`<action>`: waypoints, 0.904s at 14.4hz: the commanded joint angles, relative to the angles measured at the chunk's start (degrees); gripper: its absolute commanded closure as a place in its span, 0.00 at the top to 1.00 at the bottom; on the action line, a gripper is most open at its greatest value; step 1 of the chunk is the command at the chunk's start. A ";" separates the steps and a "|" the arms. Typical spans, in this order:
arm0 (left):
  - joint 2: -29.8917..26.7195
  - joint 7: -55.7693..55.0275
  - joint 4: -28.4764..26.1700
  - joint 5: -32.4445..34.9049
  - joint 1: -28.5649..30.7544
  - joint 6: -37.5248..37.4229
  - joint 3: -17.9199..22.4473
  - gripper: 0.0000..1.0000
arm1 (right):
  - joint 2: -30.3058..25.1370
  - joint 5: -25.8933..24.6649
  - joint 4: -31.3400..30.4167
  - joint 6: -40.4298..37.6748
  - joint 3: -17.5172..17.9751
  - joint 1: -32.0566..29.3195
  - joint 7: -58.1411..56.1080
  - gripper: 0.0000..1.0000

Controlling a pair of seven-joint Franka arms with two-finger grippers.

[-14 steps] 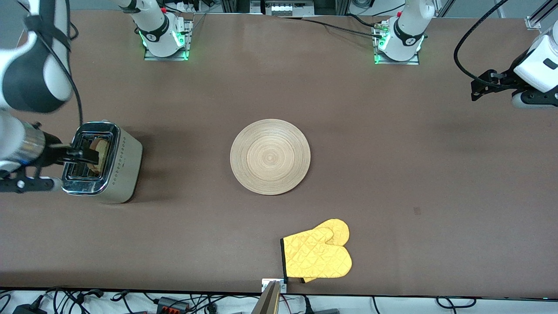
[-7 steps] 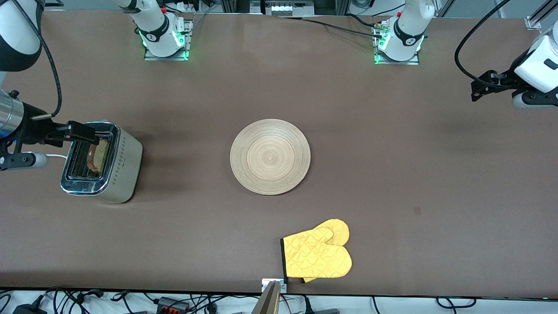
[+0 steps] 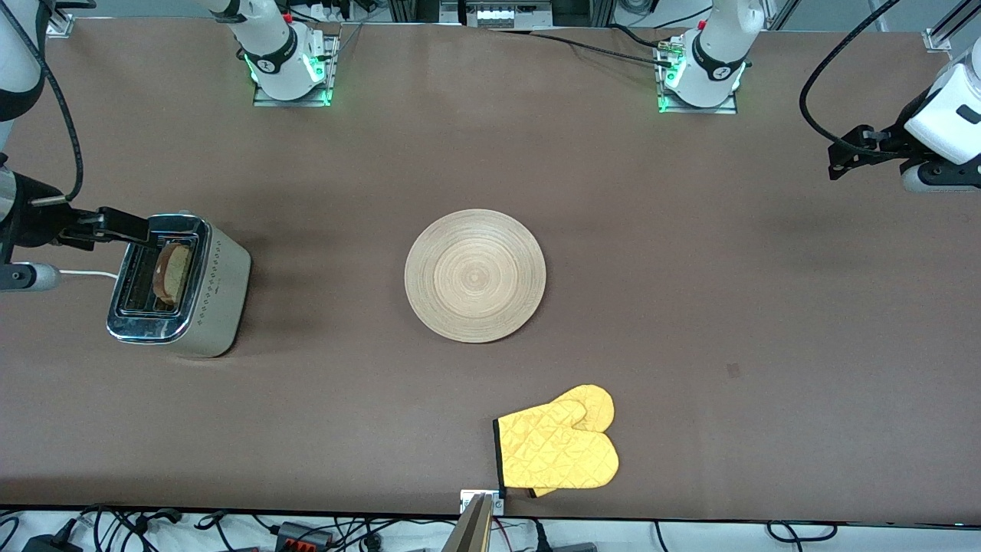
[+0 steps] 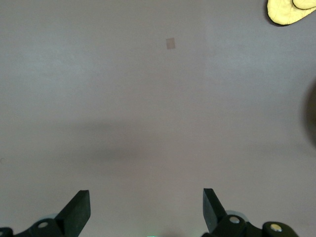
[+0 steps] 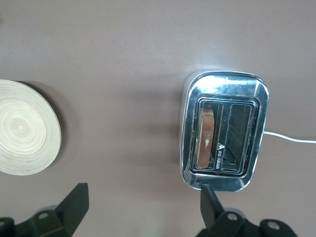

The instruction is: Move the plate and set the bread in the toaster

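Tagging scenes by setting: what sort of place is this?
Probably a robotics lab: a bare brown table with arm bases bolted on, loose cables along its edge, and staged props: toaster, wooden plate, yellow oven mitt.

The toaster (image 3: 180, 285) stood toward the right arm's end of the table (image 3: 690, 307), its cord (image 3: 88, 273) trailing off toward that same end. The bread (image 3: 173, 270) sat upright in one of its two slots, the one on the side facing the plate (image 3: 475, 275); the other slot held nothing. The right gripper (image 3: 126, 228) hung open high above the table, off the toaster's end that lay farther from the front camera. The plate lay well apart from the toaster, toward the left arm's end, at about the table's middle. An oven mitt (image 3: 558, 449) lay nearer the front camera than the plate. The left gripper (image 4: 146, 212) hung open over bare table at the left arm's end.
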 commanded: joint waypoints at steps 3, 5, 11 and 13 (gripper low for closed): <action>1.87 -0.57 2.75 -0.47 -0.19 3.57 0.17 1.00 | -5.67 -3.04 -6.18 2.31 7.05 -6.59 0.10 1.00; 2.49 -0.48 4.24 -0.91 -0.36 3.49 0.09 1.00 | -11.65 -10.57 -15.05 9.94 17.26 -13.38 0.10 1.00; 2.76 -0.48 4.51 -0.65 -0.45 3.14 -0.79 1.00 | -19.51 -14.75 -27.76 18.59 20.47 -16.04 0.98 1.00; 2.76 -0.57 4.51 -0.73 -0.45 3.05 -0.88 1.00 | -18.18 -14.49 -26.36 18.15 20.47 -15.86 0.98 1.00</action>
